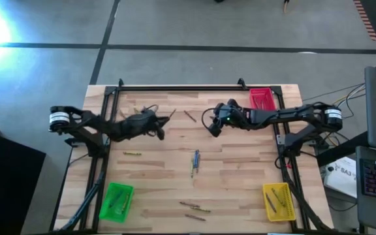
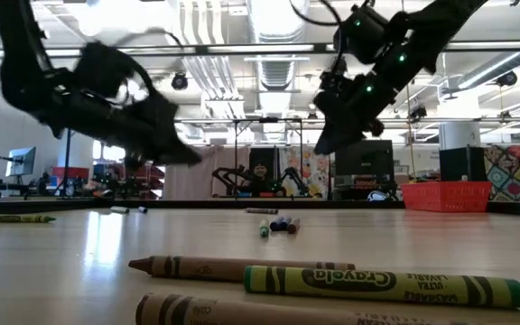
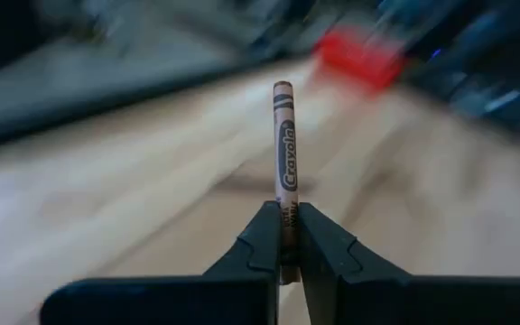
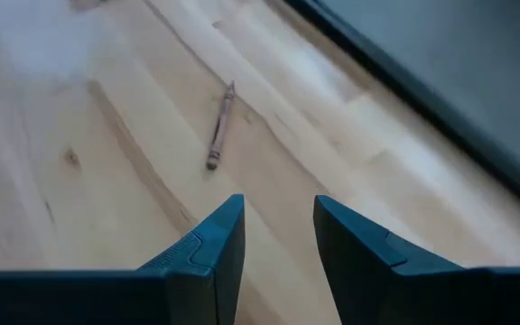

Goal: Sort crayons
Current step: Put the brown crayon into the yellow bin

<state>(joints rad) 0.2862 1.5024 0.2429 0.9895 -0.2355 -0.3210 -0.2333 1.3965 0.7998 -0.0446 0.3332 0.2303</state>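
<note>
The left tool (image 3: 283,236) clenches a brown crayon (image 3: 283,135) above the surface (image 1: 240,163) at ten o'clock. The right tool (image 4: 278,230) (jaws parted, empty) hovers at one o'clock over another brown crayon (image 4: 220,126).

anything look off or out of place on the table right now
Nothing looks damaged or spilled. Crayons lie scattered loose on the table, as unsorted ones would: a blue group mid-table and a brown one near the far edge. The left claw is shut on a brown crayon; the right claw hangs open.
</note>
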